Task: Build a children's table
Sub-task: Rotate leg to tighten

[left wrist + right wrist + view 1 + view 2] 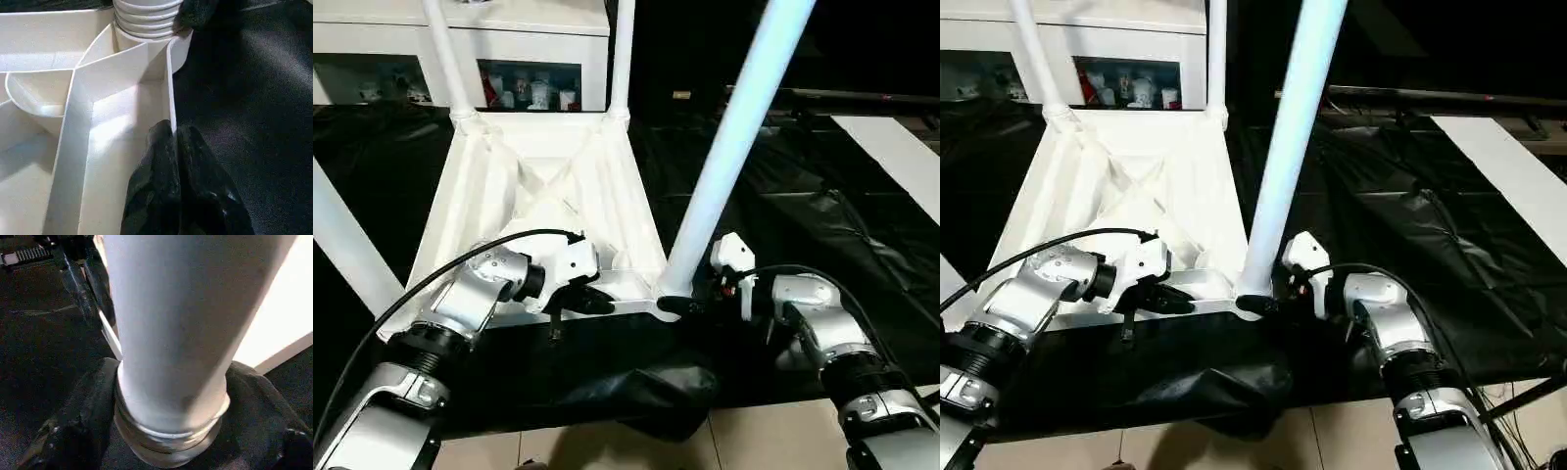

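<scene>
Your left gripper (585, 299) pinches the top (548, 186) rim to steady it while your right gripper (166, 406), fingers spread, straddles the leg (729, 137) base at its socket.

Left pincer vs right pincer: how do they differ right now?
The left pincer is pinched shut on the thin near rim of the table top; the right pincer straddles the base of the near right leg, fingers on either side. The left grips flat wall, the right a round tube. Both work the near edge.
</scene>
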{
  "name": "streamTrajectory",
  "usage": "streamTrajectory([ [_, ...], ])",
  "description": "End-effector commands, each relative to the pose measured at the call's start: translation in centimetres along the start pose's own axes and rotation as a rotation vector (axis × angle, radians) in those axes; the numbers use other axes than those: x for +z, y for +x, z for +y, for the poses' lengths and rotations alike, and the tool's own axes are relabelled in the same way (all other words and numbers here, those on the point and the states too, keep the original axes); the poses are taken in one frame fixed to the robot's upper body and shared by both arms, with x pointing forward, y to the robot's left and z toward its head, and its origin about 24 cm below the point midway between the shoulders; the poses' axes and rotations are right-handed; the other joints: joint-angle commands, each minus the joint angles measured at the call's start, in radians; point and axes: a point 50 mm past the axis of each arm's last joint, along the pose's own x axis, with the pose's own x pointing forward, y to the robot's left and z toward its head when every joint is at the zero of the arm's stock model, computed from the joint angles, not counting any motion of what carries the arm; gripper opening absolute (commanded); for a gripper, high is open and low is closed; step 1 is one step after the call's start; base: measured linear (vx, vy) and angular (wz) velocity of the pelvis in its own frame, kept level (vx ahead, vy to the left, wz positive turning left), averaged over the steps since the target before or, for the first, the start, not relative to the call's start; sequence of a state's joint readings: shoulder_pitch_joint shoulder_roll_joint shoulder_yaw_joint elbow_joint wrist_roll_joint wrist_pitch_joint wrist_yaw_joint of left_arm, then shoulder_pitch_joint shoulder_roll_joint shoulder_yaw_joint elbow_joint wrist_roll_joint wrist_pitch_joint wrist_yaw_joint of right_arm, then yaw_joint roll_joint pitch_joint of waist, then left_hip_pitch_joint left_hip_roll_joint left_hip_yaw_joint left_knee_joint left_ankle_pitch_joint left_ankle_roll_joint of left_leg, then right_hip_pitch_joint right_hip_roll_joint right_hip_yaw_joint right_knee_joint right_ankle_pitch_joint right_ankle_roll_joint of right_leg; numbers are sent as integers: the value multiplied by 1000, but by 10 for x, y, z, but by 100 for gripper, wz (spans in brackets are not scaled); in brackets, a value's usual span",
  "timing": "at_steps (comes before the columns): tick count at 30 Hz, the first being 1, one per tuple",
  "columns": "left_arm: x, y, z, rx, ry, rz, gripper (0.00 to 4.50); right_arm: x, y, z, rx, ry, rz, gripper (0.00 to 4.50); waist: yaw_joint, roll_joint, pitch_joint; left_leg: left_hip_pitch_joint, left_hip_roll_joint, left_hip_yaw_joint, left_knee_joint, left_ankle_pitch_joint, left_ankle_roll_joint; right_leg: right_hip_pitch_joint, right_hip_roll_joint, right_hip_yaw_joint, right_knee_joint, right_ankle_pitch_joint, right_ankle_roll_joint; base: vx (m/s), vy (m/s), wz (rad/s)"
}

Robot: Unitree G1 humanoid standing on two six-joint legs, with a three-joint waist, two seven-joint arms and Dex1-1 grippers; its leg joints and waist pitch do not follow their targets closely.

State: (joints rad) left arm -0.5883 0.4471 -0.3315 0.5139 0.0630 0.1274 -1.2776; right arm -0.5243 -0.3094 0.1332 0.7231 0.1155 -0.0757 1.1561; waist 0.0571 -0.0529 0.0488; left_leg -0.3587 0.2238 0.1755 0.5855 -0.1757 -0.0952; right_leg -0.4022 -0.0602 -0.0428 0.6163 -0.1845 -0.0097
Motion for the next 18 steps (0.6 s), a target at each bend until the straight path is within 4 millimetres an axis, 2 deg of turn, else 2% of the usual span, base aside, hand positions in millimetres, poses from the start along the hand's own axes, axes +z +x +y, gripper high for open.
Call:
streamTrajectory([
  [1,-21,12,-16,-125,-45,105,0,3,-3,-5,-20,-6,-1,300,-2,5,-59,8,9,5,-67,-235,25,44,-61,36,-74,-221,-222,0,0,0],
  [5,-22,11,-17,-132,-55,111,0,0,-4,-5,-16,8,2,274,-3,4,-59,9,9,6,-67,-232,26,44,-62,36,-73,-214,-226,0,0,0],
  [8,-24,14,-15,-82,-92,116,0,-7,-2,-11,-150,59,-9,273,-6,5,-57,9,9,5,-68,-250,20,40,-62,36,-77,-245,-225,0,0,0],
  [10,-25,17,-12,-33,-116,119,0,-10,0,-16,-236,91,-13,272,-13,6,-49,11,8,4,-73,-294,3,34,-61,35,-83,-318,-209,0,0,0],
  [11,-24,23,-7,31,-147,113,0,-13,4,-19,-324,140,-23,272,-19,1,-46,14,7,0,-75,-338,-12,32,-63,33,-91,-406,-188,0,0,0],
  [12,-23,24,-6,46,-154,111,0,-14,5,-19,-345,152,-24,272,-23,1,-46,19,5,-5,-75,-375,-22,30,-64,31,-99,-480,-162,0,0,0],
  [13,-19,33,1,149,-184,108,0,-18,14,-21,-471,225,-36,272,-31,-4,-46,17,4,-5,-74,-386,-26,27,-63,31,-103,-511,-147,0,0,0],
  [14,-19,33,1,149,-184,108,0,-18,14,-21,-471,225,-36,272,-29,1,-48,19,3,-10,-74,-385,-31,27,-67,29,-104,-521,-140,0,0,0],
  [15,-16,39,6,211,-195,106,0,-18,21,-22,-539,258,-38,272,-32,-1,-49,18,4,-14,-76,-400,-31,28,-66,26,-107,-537,-128,0,0,0],
  [16,-8,49,13,313,-227,100,0,-18,35,-22,-656,317,-39,272,-38,-3,-46,14,2,-11,-76,-402,-32,24,-62,27,-108,-541,-125,0,0,0],
  [17,-8,50,14,318,-230,100,0,-18,36,-22,-663,321,-39,272,-37,-1,-49,22,0,-17,-76,-423,-42,19,-63,21,-111,-564,-108,0,0,0],
  [18,-5,53,15,339,-242,98,0,-16,40,-21,-687,334,-42,272,-39,-2,-49,23,0,-16,-75,-437,-39,18,-62,19,-114,-573,-103,0,0,0],
])
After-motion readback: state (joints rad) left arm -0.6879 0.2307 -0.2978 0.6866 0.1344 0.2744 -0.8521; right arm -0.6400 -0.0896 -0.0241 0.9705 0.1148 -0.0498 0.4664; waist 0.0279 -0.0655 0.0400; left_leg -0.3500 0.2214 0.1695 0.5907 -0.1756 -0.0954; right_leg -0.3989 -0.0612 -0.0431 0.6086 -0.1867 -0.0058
